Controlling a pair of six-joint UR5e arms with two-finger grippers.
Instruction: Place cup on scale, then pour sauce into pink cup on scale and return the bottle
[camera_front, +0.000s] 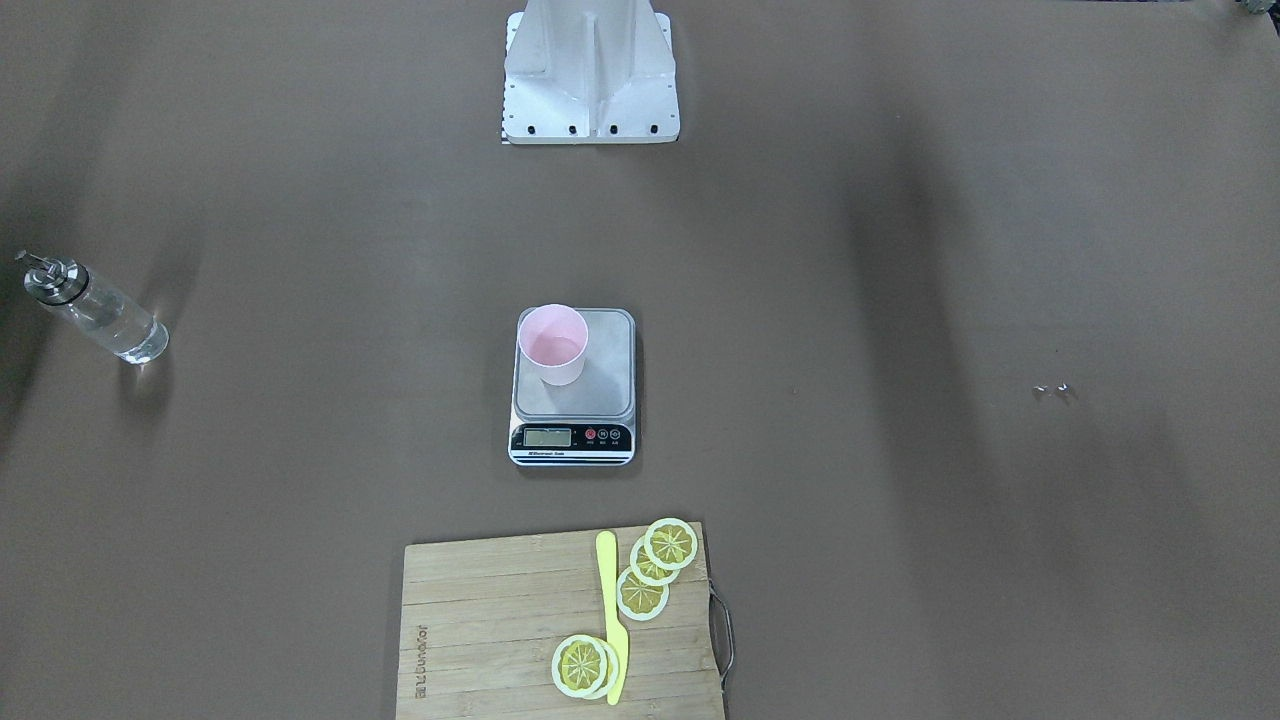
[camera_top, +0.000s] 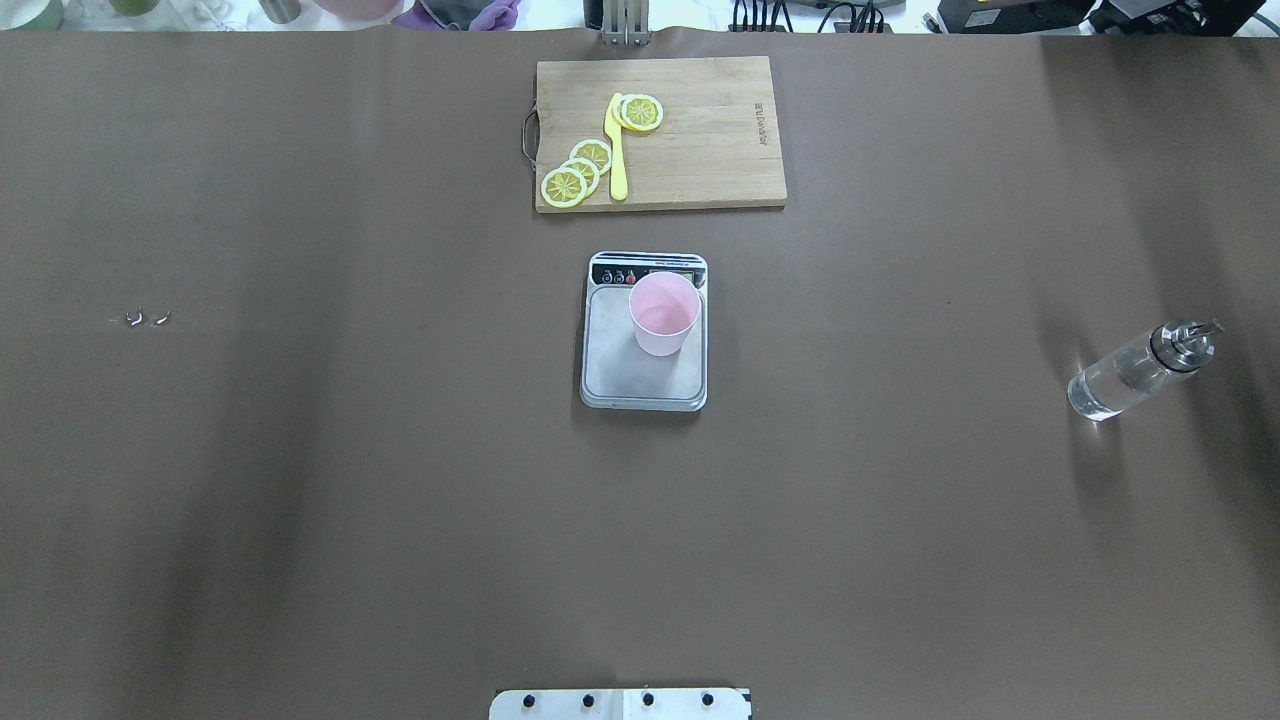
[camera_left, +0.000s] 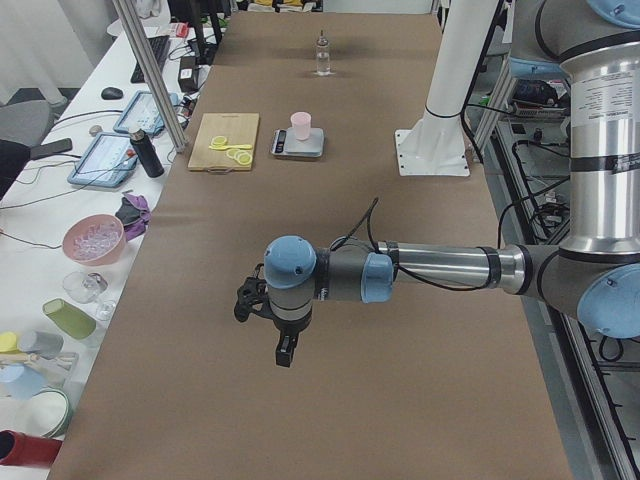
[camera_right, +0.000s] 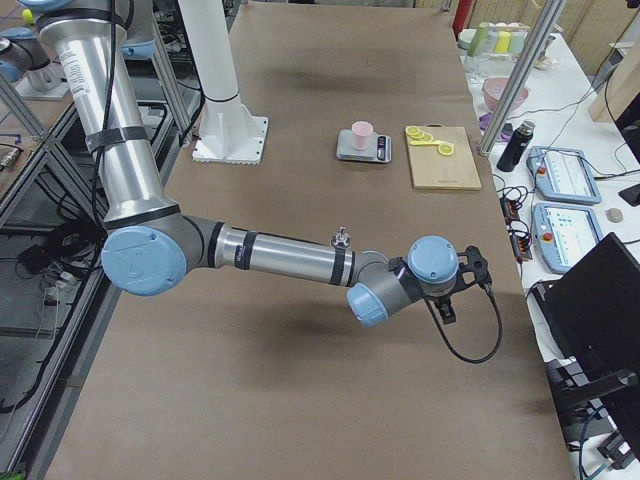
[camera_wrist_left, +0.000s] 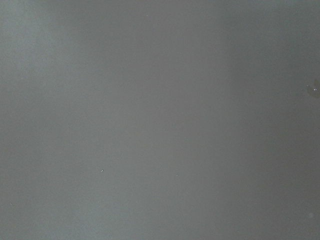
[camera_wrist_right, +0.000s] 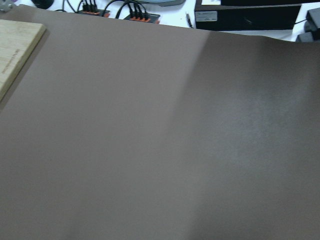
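Two grippers, neither showing in the overhead or front views.

Left side: the left gripper (camera_left: 283, 348) shows only in the left side camera. It hangs over bare table (camera_top: 300, 450), well left of the scale (camera_top: 640, 385). Fingers spread or pressed together: cannot tell. Its wrist camera sees only brown surface.

Centre: the cup (camera_top: 663, 312) stands upright on the scale, roughly mid-platform and a bit right of centre, so placement looks done. Cannot tell whether any liquid is in it. Just beyond the scale on the far side is a board (camera_top: 700, 150) with lemon slices (camera_top: 565, 187) and a knife (camera_top: 617, 160).

Right side: the bottle (camera_top: 1135, 372) stands upright, well right of the scale, spout up, with sauce (camera_top: 1100, 390) in its lower part. The right gripper (camera_right: 447, 308) shows only in the right side camera, out past the bottle toward the table's right end. Its finger state: cannot tell.

Likely step in hand: the right arm fetches the bottle.
- Grip the glass body mid-height, below the collar. Glass is slick, so the grip should be square and firm.
- Lift straight up before moving left.
- Hold the spout just over the cup mouth without touching. The cup is light and would tip, and any push skews the reading.
- Tilt slowly.
- Set the bottle back upright on the right side.
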